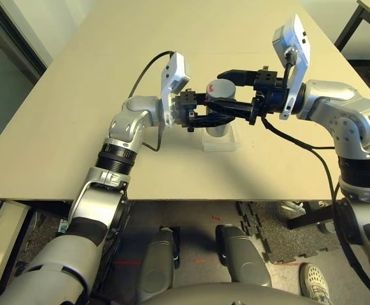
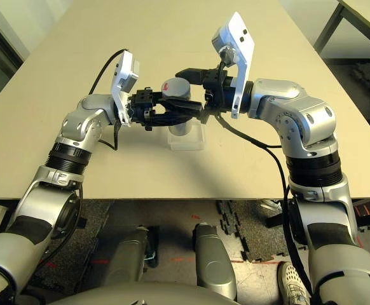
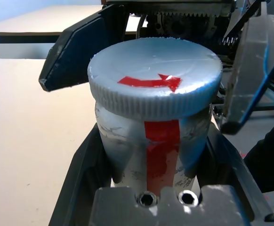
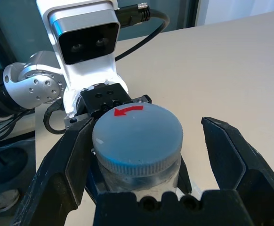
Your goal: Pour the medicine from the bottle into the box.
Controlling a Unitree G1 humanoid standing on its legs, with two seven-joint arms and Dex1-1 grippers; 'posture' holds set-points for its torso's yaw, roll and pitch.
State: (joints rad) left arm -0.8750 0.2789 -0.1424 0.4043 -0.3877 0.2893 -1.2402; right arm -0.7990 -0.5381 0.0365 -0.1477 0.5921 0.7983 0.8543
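Gripping the bottle (image 3: 163, 165) right now is the left gripper (image 3: 153, 150), closed around its body from both sides. The bottle's upright with its cap (image 4: 137, 136) on, red arrow on top. The right gripper (image 4: 149, 127) is spread wide at the cap, one finger on each side: the one toward the robot is close to the rim, the other has a clear gap. Not clamped on anything as far as I can see.

Room-wise, there's loads of bare table (image 1: 109, 82) beyond both grippers, plus a decent stretch off the left gripper's outer side. The near table edge runs between the grippers and the robot's body, with some bare top before it. The tight bit is between the grippers, since their fingers crowd each other around the bottle. A black cable (image 1: 328, 171) loops down past the table edge by the right arm (image 1: 347, 121).

The clear box (image 1: 234, 143) is low, below the grippers, partly behind the bottle. Can't tell if the bottle's base touches it. Black fingers cover much of the bottle's middle, the see-through walls are hard to make out, and what's inside the bottle is hidden. A person's shoe (image 1: 314, 283) on the floor is cut off.
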